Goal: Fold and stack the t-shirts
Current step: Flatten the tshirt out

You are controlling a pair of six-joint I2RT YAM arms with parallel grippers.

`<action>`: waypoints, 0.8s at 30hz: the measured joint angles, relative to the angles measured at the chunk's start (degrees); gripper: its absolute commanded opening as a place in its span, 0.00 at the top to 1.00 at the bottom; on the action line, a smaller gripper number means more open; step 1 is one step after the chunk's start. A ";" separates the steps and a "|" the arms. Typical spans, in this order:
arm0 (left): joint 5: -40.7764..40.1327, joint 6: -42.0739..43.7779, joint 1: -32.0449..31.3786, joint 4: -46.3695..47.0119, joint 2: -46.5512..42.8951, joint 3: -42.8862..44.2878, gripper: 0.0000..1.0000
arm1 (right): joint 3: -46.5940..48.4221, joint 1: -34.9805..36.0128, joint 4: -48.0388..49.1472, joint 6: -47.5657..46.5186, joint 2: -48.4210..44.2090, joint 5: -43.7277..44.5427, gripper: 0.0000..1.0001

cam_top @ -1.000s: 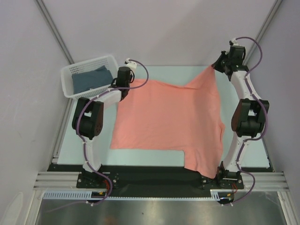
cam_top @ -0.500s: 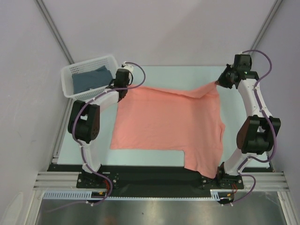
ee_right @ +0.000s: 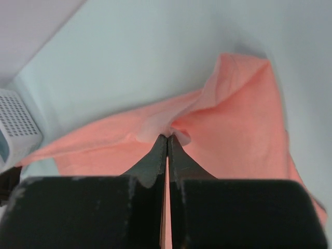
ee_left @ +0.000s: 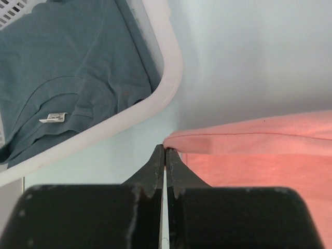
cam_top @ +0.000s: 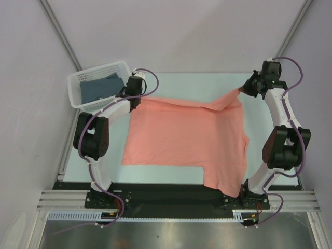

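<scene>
Both arms are reaching to the far side of the table (cam_top: 181,80), each with a corner of the salmon t-shirt (cam_top: 187,135). The shirt lies spread across the middle of the overhead view, and its lower right part droops over the table's near edge.

The left pincer (ee_left: 165,150) is closed on the very tip of the shirt's upper left corner, low to the table and just beside the white basket (cam_top: 78,78), where a blue shirt (cam_top: 101,88) is lying. The right pincer (ee_right: 167,137) is clamped on the upper right corner and has it lifted into a small peak, with slack cloth wrinkled below it.

To my eye this is the start of folding: the far edge is gripped but nothing is doubled over yet. Next, I'd expect both arms to carry that edge together toward the bottom of the frame, evenly, so the left's thin hold doesn't slip.
</scene>
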 measured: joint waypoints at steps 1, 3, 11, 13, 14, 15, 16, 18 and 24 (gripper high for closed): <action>0.00 -0.57 0.00 -0.07 0.02 0.46 1.00 | 1.01 0.07 1.66 0.42 1.22 -0.24 1.00; -0.02 -1.44 0.00 -0.31 0.33 2.08 0.98 | 5.07 0.33 5.27 1.11 5.99 -0.74 1.00; -4.44 -2.84 0.26 -1.84 8.20 15.04 0.19 | 35.17 1.53 7.45 1.73 32.39 -2.29 0.48; -5.86 -3.45 0.55 -3.67 7.98 15.15 0.11 | 42.86 1.55 3.19 1.25 36.79 -2.12 0.38; -6.34 -3.96 0.68 -4.68 7.67 15.34 0.12 | 46.42 1.55 0.28 0.94 38.21 -1.77 0.34; -6.58 -4.20 0.90 -6.38 7.32 15.78 0.13 | 47.95 1.49 -2.10 0.72 38.60 -1.38 0.31; -6.60 -4.55 1.18 -8.11 6.75 16.17 0.15 | 48.17 1.44 -4.35 0.52 38.23 -1.09 0.30; -5.79 -6.25 1.90 -11.21 4.61 16.22 0.21 | 45.83 1.44 -8.15 0.13 35.43 -0.24 0.27; 1.66 -15.43 8.31 -18.03 -4.70 13.92 0.46 | 17.97 3.48 -11.52 -0.70 15.63 1.20 0.24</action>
